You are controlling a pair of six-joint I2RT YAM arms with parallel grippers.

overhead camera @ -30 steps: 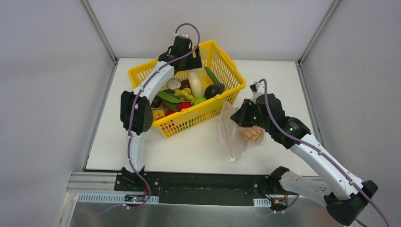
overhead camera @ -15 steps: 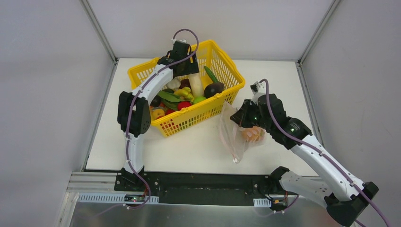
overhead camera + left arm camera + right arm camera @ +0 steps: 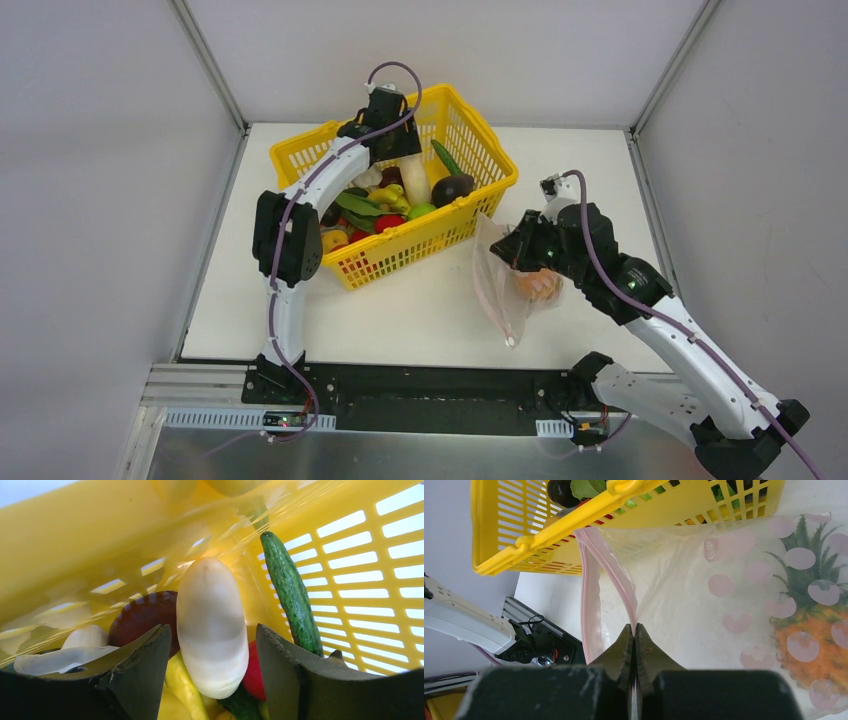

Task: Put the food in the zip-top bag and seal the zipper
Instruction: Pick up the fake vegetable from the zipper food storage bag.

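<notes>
The food lies heaped in the yellow basket [image 3: 480, 135]. My left gripper [image 3: 393, 150] reaches into its far corner. In the left wrist view it [image 3: 214, 655] is open, one jaw on each side of the white radish [image 3: 212, 625], with a gap on both sides. A cucumber [image 3: 292, 592] leans on the basket wall to the right. My right gripper [image 3: 517, 250] is shut on the zipper [image 3: 616, 575] of the clear zip-top bag [image 3: 503, 295] and holds it up right of the basket, mouth open. An orange pineapple is printed on the bag.
A dark avocado [image 3: 453, 188], a red tomato [image 3: 390, 223] and green pieces fill the basket. A dark red piece [image 3: 142, 617] sits left of the radish. The basket's near corner [image 3: 499, 525] almost touches the bag. The black rail [image 3: 420, 385] runs along the table's near edge.
My left gripper has sunk a little deeper into the basket over the radish. My right gripper has shifted the bag slightly right and nearer.
</notes>
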